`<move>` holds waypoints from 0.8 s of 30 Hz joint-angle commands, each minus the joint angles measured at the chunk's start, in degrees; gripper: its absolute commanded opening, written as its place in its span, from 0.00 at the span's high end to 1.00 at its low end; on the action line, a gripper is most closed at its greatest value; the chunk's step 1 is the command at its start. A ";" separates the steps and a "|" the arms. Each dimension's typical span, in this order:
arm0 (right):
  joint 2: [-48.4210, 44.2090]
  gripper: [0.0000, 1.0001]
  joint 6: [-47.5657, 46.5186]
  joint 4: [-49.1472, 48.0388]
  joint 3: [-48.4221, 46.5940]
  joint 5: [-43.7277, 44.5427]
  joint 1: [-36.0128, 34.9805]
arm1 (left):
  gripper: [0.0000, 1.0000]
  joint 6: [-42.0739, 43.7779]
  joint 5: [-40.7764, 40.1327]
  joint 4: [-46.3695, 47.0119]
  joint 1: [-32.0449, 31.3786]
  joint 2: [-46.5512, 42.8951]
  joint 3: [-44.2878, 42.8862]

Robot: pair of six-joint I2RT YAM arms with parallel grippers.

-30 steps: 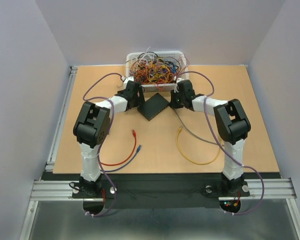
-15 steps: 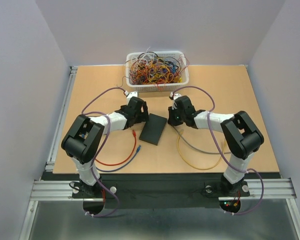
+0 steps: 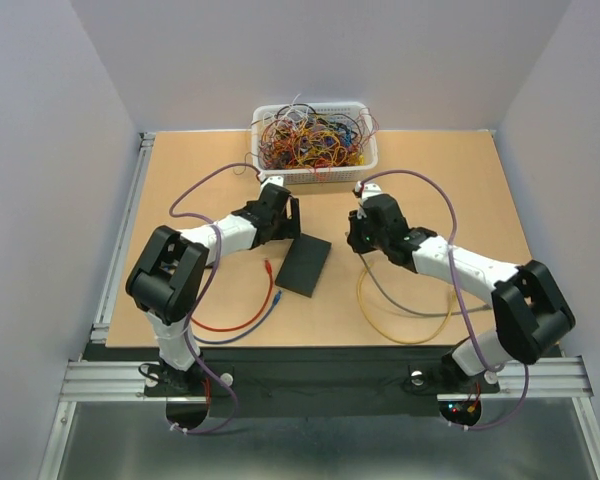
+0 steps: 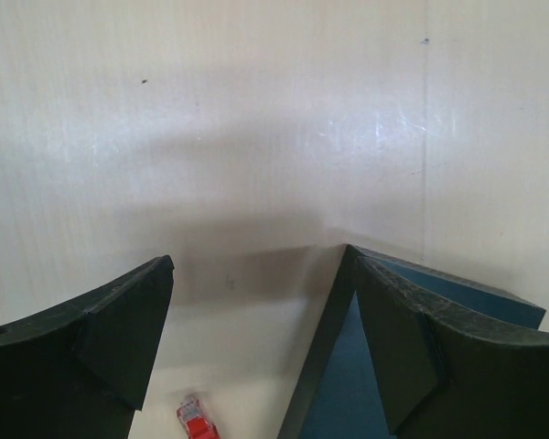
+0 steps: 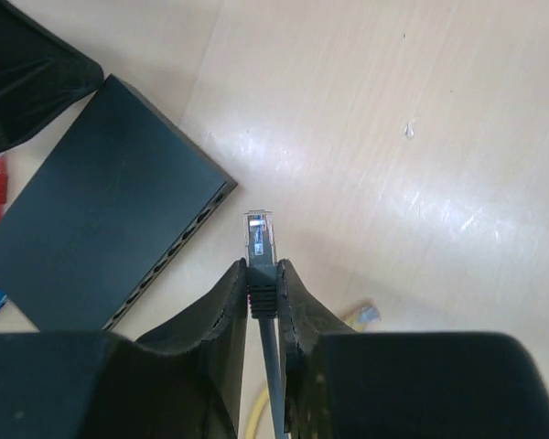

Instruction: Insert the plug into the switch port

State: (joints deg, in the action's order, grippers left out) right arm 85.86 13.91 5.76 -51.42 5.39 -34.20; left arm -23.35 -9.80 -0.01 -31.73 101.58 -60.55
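Plug gripped, port waiting
Right tool (image 5: 262,274) pinches the light, stiff plug (image 5: 259,236) by its boot, right of the switch port (image 5: 178,251); clip probably fragile. Left tool (image 4: 256,261) gapes empty.

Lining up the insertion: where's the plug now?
Right wrist view: the plug, pinched in the right gripper, sits just right of the switch port, not touching it.

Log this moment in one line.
left gripper: open, empty | right gripper: shut on plug | plug: outside switch port, not inserted
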 commanded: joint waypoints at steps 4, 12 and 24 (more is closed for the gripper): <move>-9.22 1.00 3.57 2.06 6.15 -5.12 -0.87 | 0.08 4.55 5.31 1.59 -2.64 0.11 -1.76; -10.55 0.99 6.56 1.36 10.81 -4.42 -7.90 | 0.08 5.16 8.48 4.49 -6.24 2.74 -3.86; -6.68 0.99 8.76 -1.89 13.28 -1.08 -13.35 | 0.08 6.39 20.96 8.80 -8.26 1.69 -5.27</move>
State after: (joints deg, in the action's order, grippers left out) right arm 78.54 21.32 6.87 -37.65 2.24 -46.19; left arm -17.74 5.91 6.11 -39.09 104.86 -63.05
